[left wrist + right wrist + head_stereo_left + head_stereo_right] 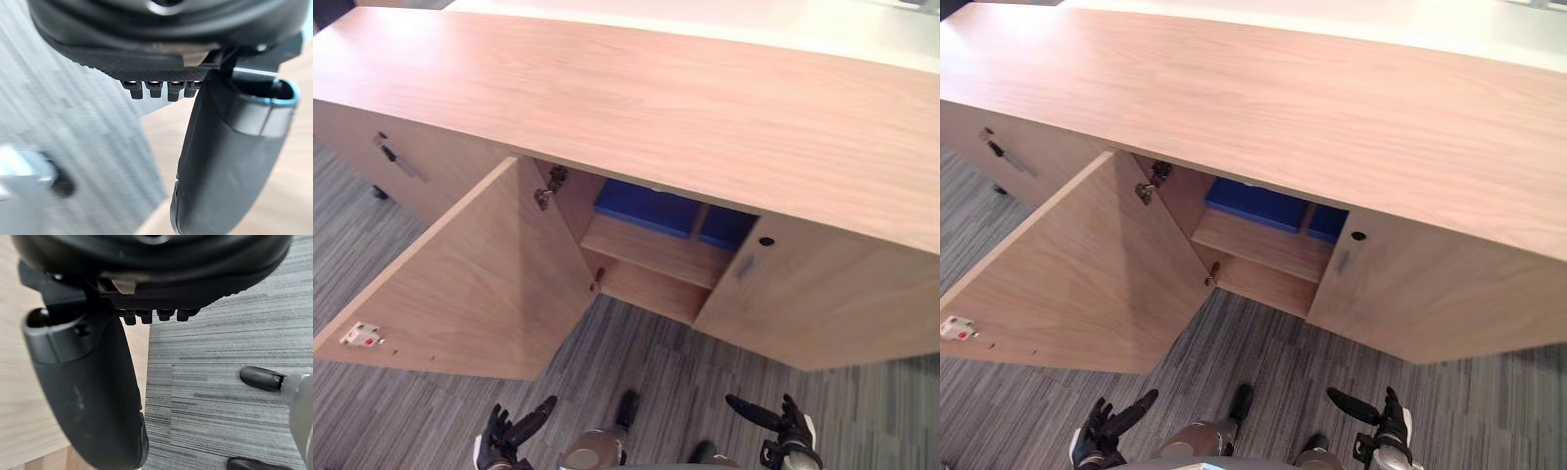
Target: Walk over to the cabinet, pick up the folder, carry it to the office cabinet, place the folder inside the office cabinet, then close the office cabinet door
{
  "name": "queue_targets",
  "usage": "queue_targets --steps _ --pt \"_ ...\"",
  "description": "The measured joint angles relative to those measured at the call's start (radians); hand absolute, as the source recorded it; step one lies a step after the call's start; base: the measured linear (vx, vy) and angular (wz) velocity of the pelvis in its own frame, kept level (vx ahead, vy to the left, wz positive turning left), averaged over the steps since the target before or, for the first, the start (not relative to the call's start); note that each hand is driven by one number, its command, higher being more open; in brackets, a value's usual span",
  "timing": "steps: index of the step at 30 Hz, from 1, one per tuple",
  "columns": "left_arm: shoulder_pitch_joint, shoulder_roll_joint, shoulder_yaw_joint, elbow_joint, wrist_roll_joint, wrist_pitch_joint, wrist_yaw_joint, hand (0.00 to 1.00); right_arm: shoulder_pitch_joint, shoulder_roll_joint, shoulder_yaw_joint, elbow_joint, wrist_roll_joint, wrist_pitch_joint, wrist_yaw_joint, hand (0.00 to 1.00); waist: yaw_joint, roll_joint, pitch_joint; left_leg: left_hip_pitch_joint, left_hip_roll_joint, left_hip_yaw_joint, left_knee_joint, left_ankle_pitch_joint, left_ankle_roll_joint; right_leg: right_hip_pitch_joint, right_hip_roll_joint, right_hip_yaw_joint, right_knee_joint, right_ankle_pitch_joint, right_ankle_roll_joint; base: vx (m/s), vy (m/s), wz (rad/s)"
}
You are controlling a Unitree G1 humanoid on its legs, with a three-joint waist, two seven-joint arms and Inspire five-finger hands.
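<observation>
Blue folder (644,208) shelved, left hand (504,441) and right hand (793,431) released at 6 o'clock: I'd swing the 9 o'clock cabinet door (480,284) shut with flat left fingers.

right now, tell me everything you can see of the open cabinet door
The open door is a panel of light wood-look board, swung wide toward the robot's left over grey striped carpet. Metal hinges hold its inner edge to the cabinet. A white catch with a red spot sits near its outer corner. Nothing else touches it.
</observation>
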Motion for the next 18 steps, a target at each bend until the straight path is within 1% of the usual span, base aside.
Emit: queue_targets --steps 1,2,3,5,6,7,8,9,10,12,15,18 --pt "0.001 0.000 0.029 -0.080 -0.012 0.002 -0.003 1.00 -0.001 0.005 -0.007 -0.017 0.000 -0.001 0.001 1.00 0.012 -0.002 0.000 -0.002 -0.004 -0.005 -0.001 -0.003 -0.003 -0.003 -0.009 -0.013 0.024 -0.024 0.004 -0.06 -0.028 0.43" --pt "0.001 0.001 0.043 -0.118 -0.019 0.002 -0.004 1.00 -0.001 0.007 -0.010 -0.026 0.001 -0.001 0.002 1.00 0.018 -0.002 -0.001 -0.004 -0.005 -0.006 -0.001 -0.012 -0.013 -0.006 -0.012 -0.019 0.036 -0.032 0.005 -0.10 -0.037 0.36" --pt "0.007 0.007 0.089 -0.213 -0.031 0.002 -0.005 1.00 -0.001 0.016 -0.011 -0.047 0.002 -0.001 0.002 1.00 0.026 -0.006 -0.003 -0.009 -0.005 -0.002 -0.005 -0.029 0.002 -0.010 -0.014 -0.034 0.061 -0.055 0.006 -0.10 -0.043 0.27" --pt "0.014 0.033 0.142 -0.294 -0.049 0.000 -0.005 1.00 0.000 0.028 -0.011 -0.072 0.011 -0.001 0.004 1.00 0.028 -0.012 -0.006 -0.015 -0.008 -0.003 -0.005 -0.029 0.002 -0.011 -0.025 -0.049 0.073 -0.073 0.004 -0.06 -0.034 0.29" --pt "0.014 0.058 0.190 -0.339 -0.055 -0.002 -0.003 1.00 0.001 0.034 -0.012 -0.098 0.014 -0.001 0.005 1.00 0.028 -0.013 -0.007 -0.019 -0.010 -0.011 -0.005 -0.028 0.001 -0.011 -0.025 -0.060 0.080 -0.075 0.007 -0.01 -0.033 0.25" --pt "0.013 0.071 0.212 -0.358 -0.061 -0.003 -0.001 1.00 0.001 0.035 -0.012 -0.106 0.016 -0.001 0.006 1.00 0.028 -0.013 -0.008 -0.021 -0.012 -0.017 -0.005 -0.026 -0.001 -0.011 -0.026 -0.067 0.084 -0.076 0.009 0.02 -0.062 0.31" --pt "0.011 0.103 0.236 -0.391 -0.068 -0.007 0.008 1.00 0.001 0.033 -0.015 -0.113 0.021 -0.002 0.008 1.00 0.028 -0.016 -0.010 -0.025 -0.018 -0.031 -0.005 -0.022 -0.004 -0.011 -0.024 -0.080 0.088 -0.082 0.014 0.05 -0.071 0.38" --pt "0.008 0.142 0.243 -0.416 -0.068 -0.017 0.011 1.00 0.000 0.028 -0.025 -0.112 0.023 -0.002 0.010 1.00 0.031 -0.018 -0.013 -0.027 -0.024 -0.049 0.000 -0.019 -0.002 -0.009 -0.026 -0.095 0.091 -0.086 0.014 0.07 -0.071 0.45" --pt "0.003 0.161 0.242 -0.420 -0.068 -0.026 0.012 1.00 0.000 0.026 -0.030 -0.112 0.024 -0.002 0.012 1.00 0.033 -0.018 -0.014 -0.030 -0.027 -0.060 0.000 -0.010 0.007 -0.008 -0.026 -0.102 0.090 -0.087 0.014 0.09 -0.065 0.47" --pt "-0.032 0.209 0.241 -0.420 -0.067 -0.042 0.020 1.00 -0.002 0.015 -0.041 -0.109 0.029 -0.002 0.015 1.00 0.034 -0.019 -0.015 -0.034 -0.033 -0.090 0.001 -0.005 0.005 0.002 -0.027 -0.100 0.089 -0.089 0.011 0.07 -0.069 0.50" --pt "-0.061 0.243 0.240 -0.417 -0.067 -0.048 0.026 1.00 -0.007 0.014 -0.040 -0.109 0.029 -0.002 0.023 1.00 0.035 -0.035 -0.023 -0.035 -0.041 -0.107 0.001 -0.006 0.005 0.011 -0.027 -0.073 0.082 -0.088 0.010 0.05 -0.058 0.30" --pt "-0.063 0.246 0.239 -0.410 -0.065 -0.048 0.027 1.00 -0.012 0.016 -0.040 -0.107 0.029 -0.002 0.025 1.00 0.035 -0.053 -0.033 -0.034 -0.042 -0.101 0.001 -0.009 0.000 0.015 -0.024 -0.027 0.064 -0.088 0.008 0.01 -0.048 -0.01"
